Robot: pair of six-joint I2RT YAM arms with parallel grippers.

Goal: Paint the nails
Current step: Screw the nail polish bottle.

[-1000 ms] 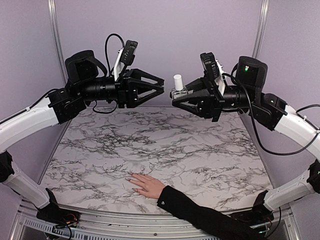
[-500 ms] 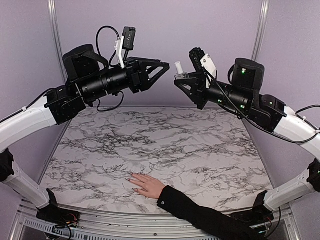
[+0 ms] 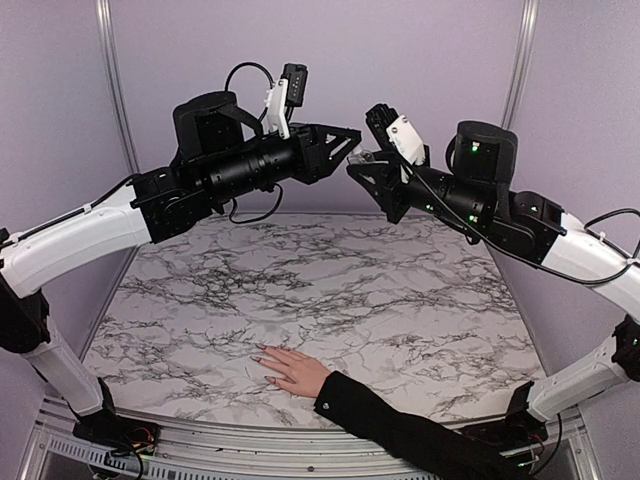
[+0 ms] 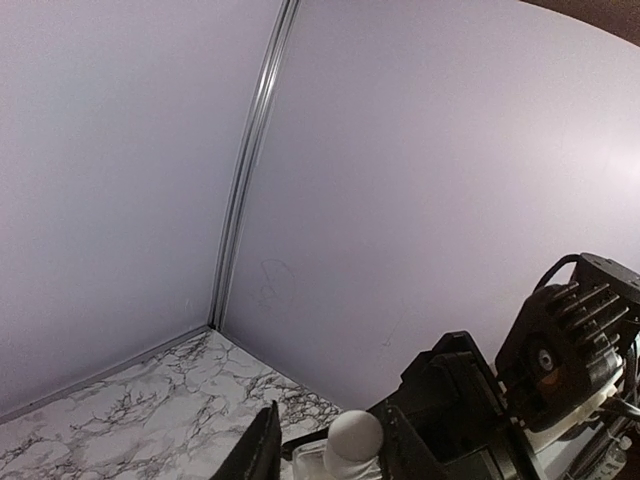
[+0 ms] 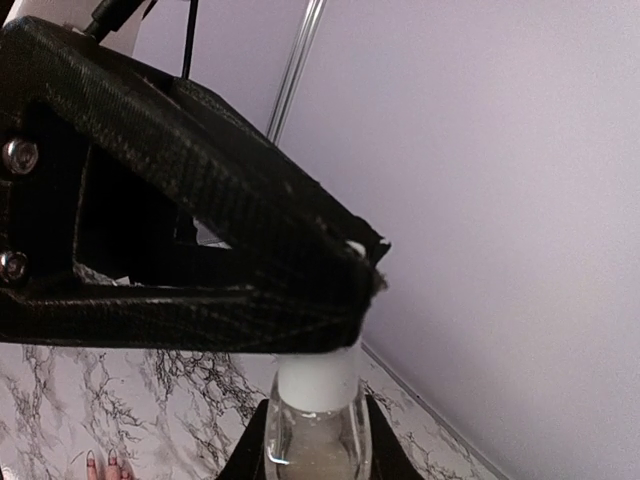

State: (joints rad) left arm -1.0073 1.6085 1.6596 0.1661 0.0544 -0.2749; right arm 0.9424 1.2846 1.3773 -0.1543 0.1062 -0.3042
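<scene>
High over the far side of the marble table (image 3: 400,290), the right gripper (image 3: 363,172) pinched a small clear bottle (image 5: 315,445) by its body. The bottle's white cap (image 4: 352,438) was turned toward the left gripper (image 3: 353,143), whose fingers were spread to either side of the cap, one close against it and the other with a gap showing. The step looked to be uncapping. The left fingers would do best to close squarely on the cap's sides, then twist about the bottle's own axis while the right grip held firm. The nails (image 3: 262,358) lay well apart, near the table's near edge, on a hand (image 3: 293,372) resting palm down. Its long axis ran from the black sleeve (image 3: 400,425) at near right toward the left, fingertips pointing left and slightly far.
</scene>
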